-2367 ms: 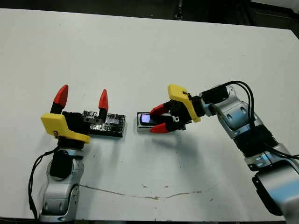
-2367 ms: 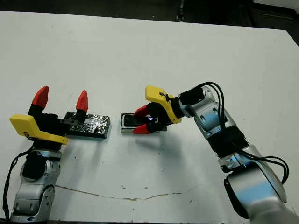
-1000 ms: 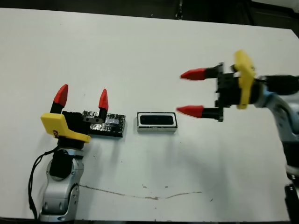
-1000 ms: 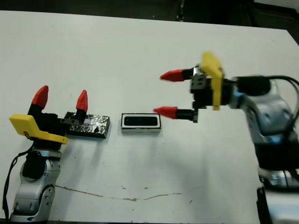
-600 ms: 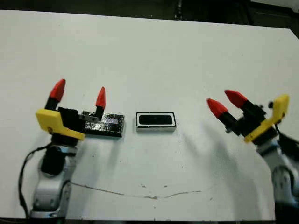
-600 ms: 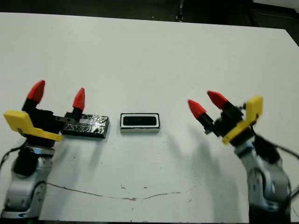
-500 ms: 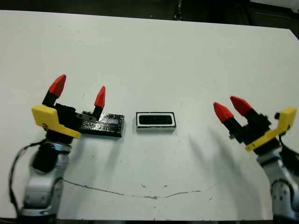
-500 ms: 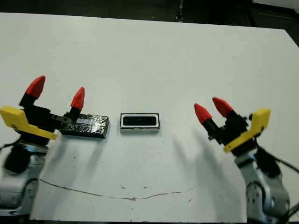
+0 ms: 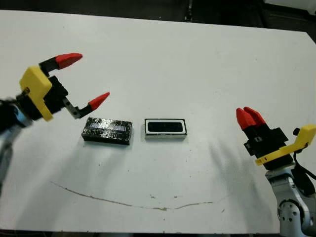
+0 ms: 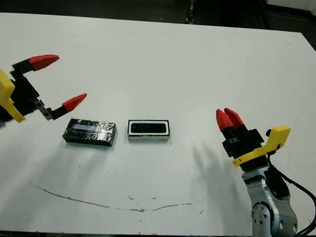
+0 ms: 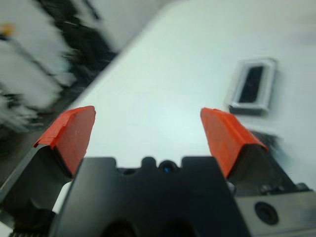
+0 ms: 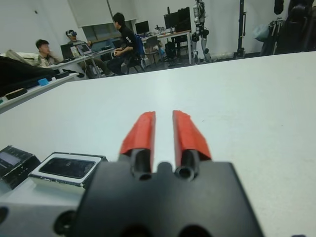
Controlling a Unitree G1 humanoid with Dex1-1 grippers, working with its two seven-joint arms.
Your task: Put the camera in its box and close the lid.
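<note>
The camera (image 9: 166,127) lies as a slim black bar inside the box (image 9: 166,137), a small white-rimmed tray at the middle of the table. Just left of the box, the lid (image 9: 107,131) lies flat and apart from it, black and crinkly. My left gripper (image 9: 85,80) hovers open above and behind the lid's left end, holding nothing. My right gripper (image 9: 249,116) is nearly shut and empty, well off to the right of the box near the front. The right wrist view shows the box (image 12: 66,168) and the lid (image 12: 12,160) to the left of its fingers (image 12: 148,131).
A thin dark scratch (image 9: 148,202) runs across the white table near its front edge. Beyond the table's far side, the right wrist view shows people (image 12: 123,37) seated at desks. The table's back edge (image 9: 148,17) meets a dark floor.
My right gripper let go of the camera in the box, drew back to the front right and is closing. My left gripper lifted off the lid's left end, up and leftward, staying open.
</note>
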